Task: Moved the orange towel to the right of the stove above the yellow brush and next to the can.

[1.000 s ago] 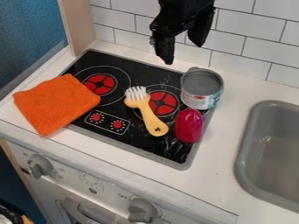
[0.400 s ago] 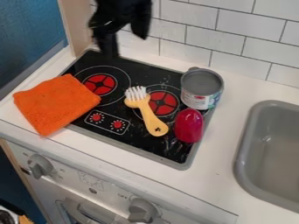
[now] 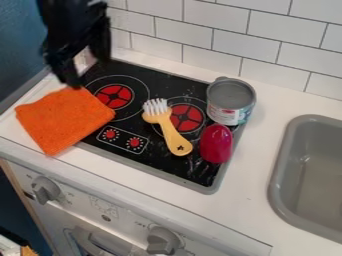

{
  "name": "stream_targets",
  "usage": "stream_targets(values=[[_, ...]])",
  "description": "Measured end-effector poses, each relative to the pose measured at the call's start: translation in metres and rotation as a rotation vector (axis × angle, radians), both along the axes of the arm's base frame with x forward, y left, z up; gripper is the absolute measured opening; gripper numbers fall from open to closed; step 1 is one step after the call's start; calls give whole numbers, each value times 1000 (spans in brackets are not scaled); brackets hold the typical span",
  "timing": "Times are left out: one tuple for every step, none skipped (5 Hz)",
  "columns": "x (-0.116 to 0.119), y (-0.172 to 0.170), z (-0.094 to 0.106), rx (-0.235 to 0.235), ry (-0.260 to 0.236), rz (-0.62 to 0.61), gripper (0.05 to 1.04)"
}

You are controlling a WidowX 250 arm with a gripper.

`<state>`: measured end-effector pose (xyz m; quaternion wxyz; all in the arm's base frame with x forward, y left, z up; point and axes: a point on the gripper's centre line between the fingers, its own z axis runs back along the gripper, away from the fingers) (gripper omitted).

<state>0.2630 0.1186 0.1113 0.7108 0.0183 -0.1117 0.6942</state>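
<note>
Gripper: your gripper stands with its fingers apart, nothing between them, by the towel's back edge (contact, you can't tell).
Towel: your orange towel overlaps the stove's left edge.
Brush: the yellow brush lies mid-stove, in your way across.
Can: the open can stands at the back right corner, the pink object just in front.
</note>
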Motion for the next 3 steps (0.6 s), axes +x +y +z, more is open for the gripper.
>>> stream_targets(values=[[-13, 24, -24, -16, 49, 52, 999], [-19, 38, -45, -23, 96, 59, 999], [-25, 48, -63, -41, 128, 75, 999]])
